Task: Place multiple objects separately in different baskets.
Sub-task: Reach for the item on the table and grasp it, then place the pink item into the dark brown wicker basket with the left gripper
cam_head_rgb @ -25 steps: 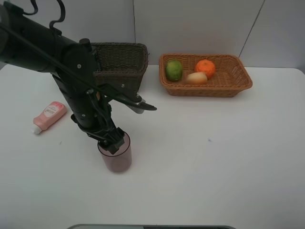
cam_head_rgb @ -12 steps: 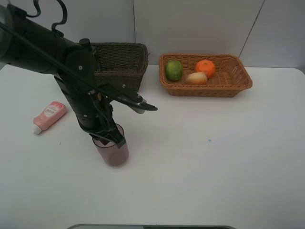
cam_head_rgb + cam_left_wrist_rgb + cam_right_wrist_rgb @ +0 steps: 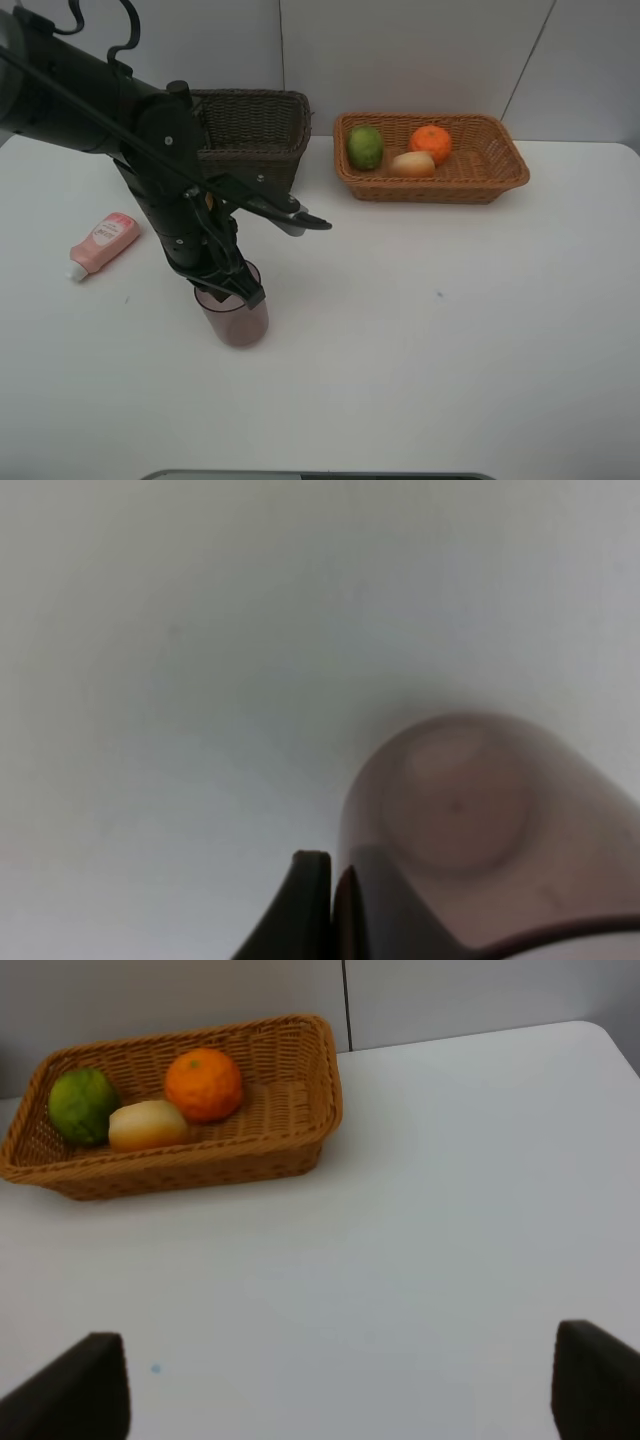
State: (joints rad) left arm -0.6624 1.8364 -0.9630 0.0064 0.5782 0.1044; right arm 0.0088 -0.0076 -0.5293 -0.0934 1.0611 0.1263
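1. L gripper (image 3: 238, 292) clamped on rim of translucent pinkish plastic cup (image 3: 232, 320); wrist view shows one finger inside the wall, one outside.
2. Cup upright on white table (image 3: 450, 350), directly under the gripper, in front of deep dark brown wicker basket (image 3: 255, 125).
3. Pink tube (image 3: 103, 243) lies flat, well apart, on arm's outer side.
4. Shallow light tan wicker basket (image 3: 490, 165) holds green lime (image 3: 365, 147), orange (image 3: 430, 142), and pale yellowish peach-like fruit (image 3: 412, 164).
5. R gripper (image 3: 340, 1355) spread wide, nothing in it.

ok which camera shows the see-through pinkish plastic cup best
The exterior high view: the translucent pinkish cup stands upright on the white table, the left gripper shut on its rim. The left wrist view shows the cup close but blurred and cut off. The right wrist view misses it.
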